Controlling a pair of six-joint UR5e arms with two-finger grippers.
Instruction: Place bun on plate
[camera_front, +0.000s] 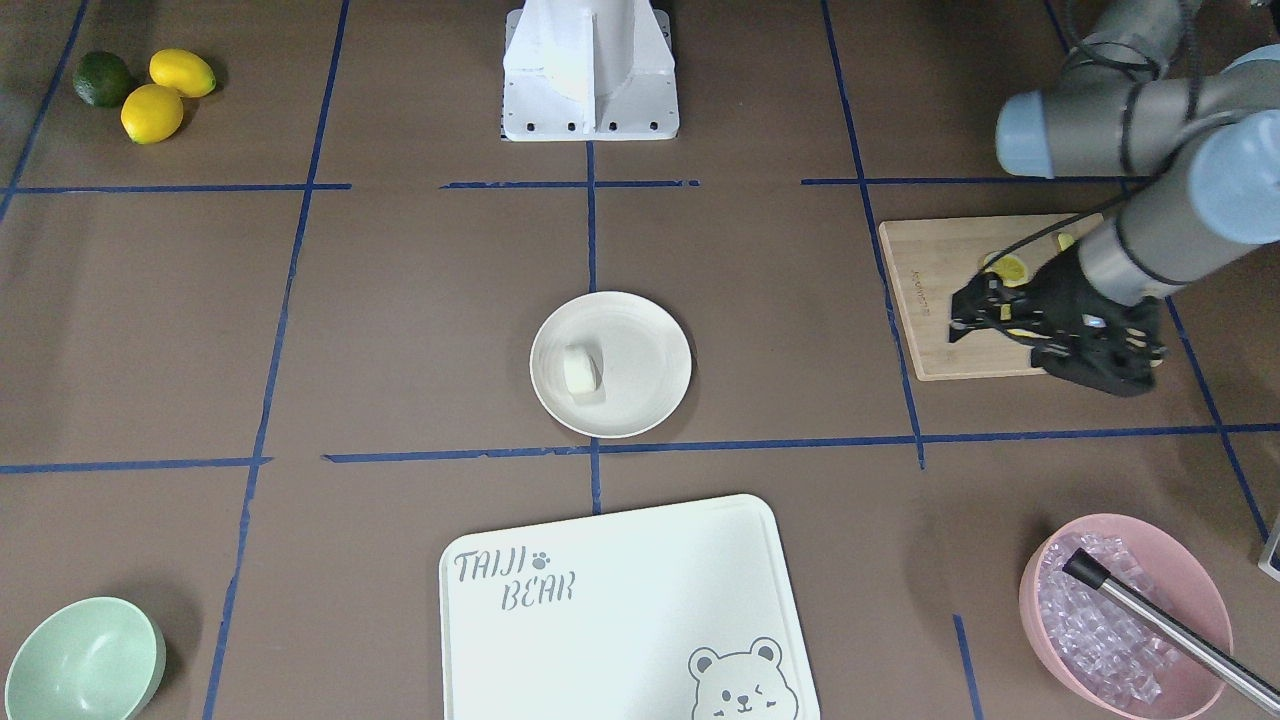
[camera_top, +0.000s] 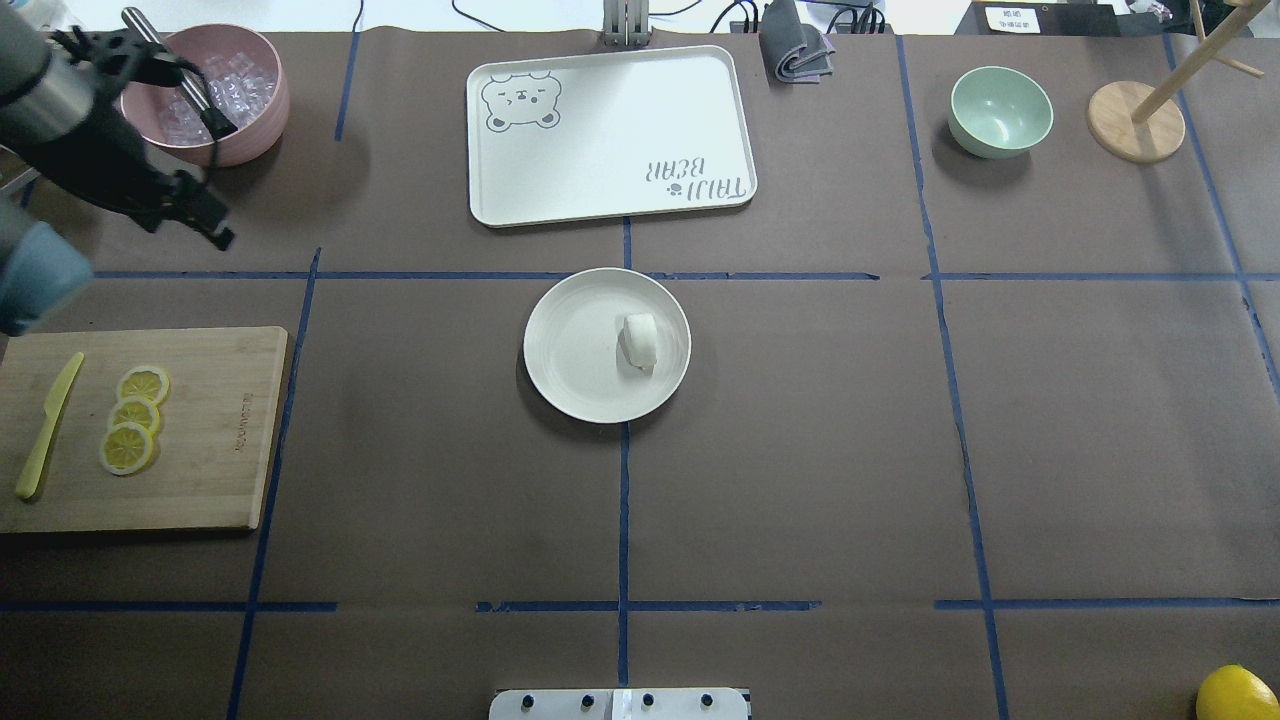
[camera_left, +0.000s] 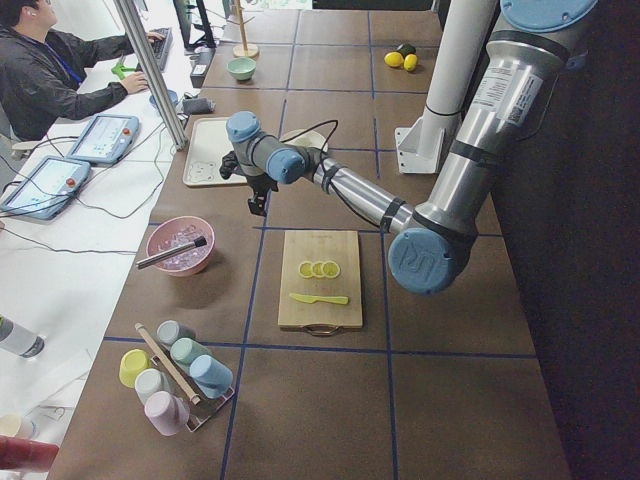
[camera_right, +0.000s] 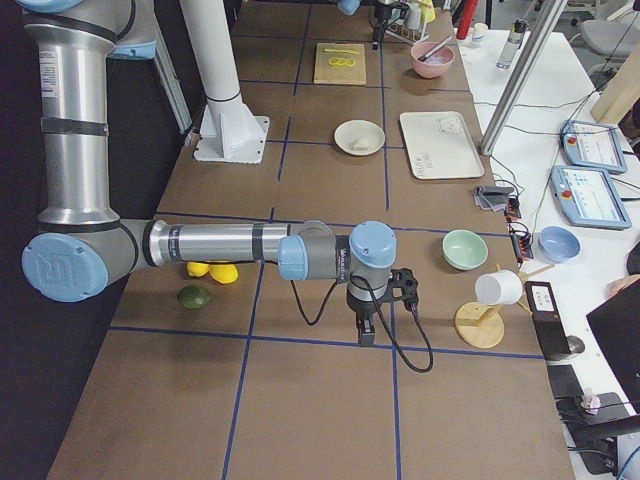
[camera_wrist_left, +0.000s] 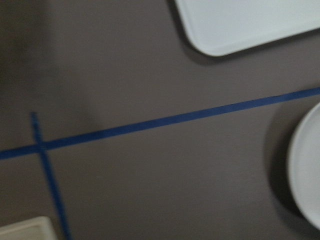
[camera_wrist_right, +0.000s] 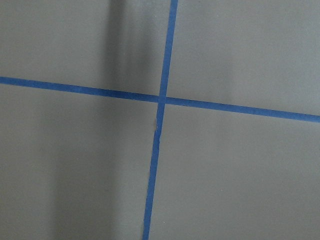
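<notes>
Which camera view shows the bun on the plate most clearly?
The overhead exterior view: the bun lies unobstructed on the plate, right of its centre. The front-facing view shows it nearly as well. The exterior right view shows a tiny pale lump; in exterior left it cannot be made out. Neither wrist view shows it.

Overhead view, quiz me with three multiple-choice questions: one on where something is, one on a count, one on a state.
1. The bun lies: A on the plate, B on the tray, C in the pink bowl.
2. Lemon slices on the board: A two, B three, C five.
3. The green bowl is: A upside down, B full of ice, C upright and empty.
Key: 1 A, the bun rests inside the plate's rim; 2 B, three slices lie in a row; 3 C, its bare inside faces up.
</notes>
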